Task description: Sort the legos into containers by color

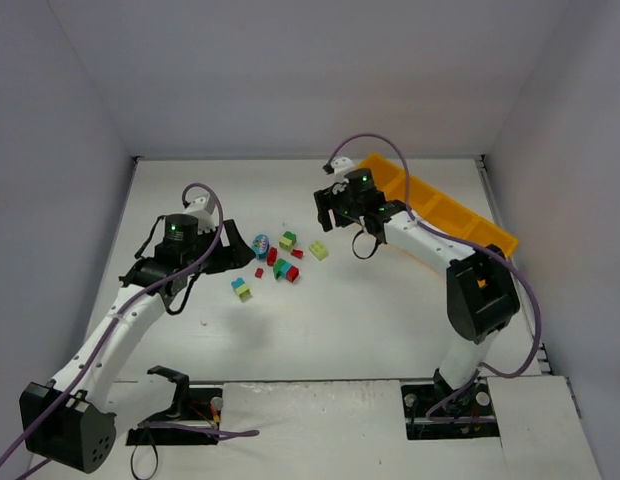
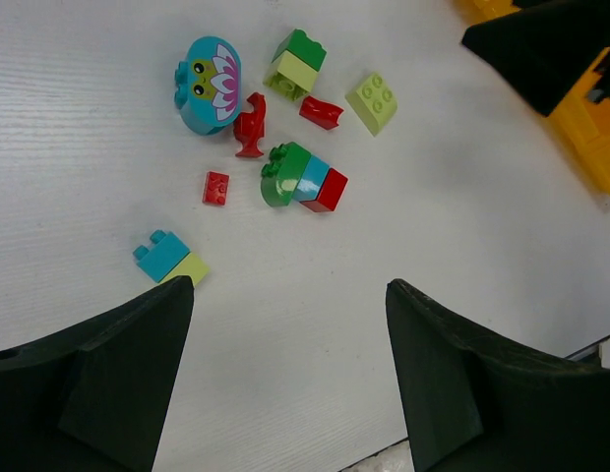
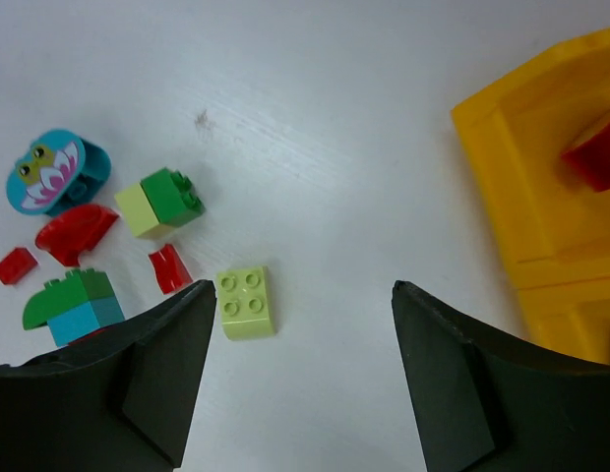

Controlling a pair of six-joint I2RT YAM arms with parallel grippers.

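Spreading under everything, the white table [image 1: 340, 330] carries the long orange-yellow tray [image 1: 440, 210] along its far right side, and a red brick [image 3: 595, 157] lies in one compartment. The right gripper [image 3: 303, 290] hangs near the tray's far end, its fingers spread wide with nothing between them. The left gripper [image 2: 285, 295] hovers left of the pile, its fingers likewise apart and empty. Between the two grippers the loose legos [image 1: 278, 258] sit on the table: a teal rounded flower-face piece [image 2: 209, 84], a green, teal and red stack [image 2: 303, 177], a green-on-yellow-green pair [image 2: 295, 61], a pale four-stud brick [image 2: 372, 101], a teal and yellow-green pair [image 2: 170, 259] lying apart, a red curved piece [image 2: 250, 126] and a small red plate [image 2: 215, 187]
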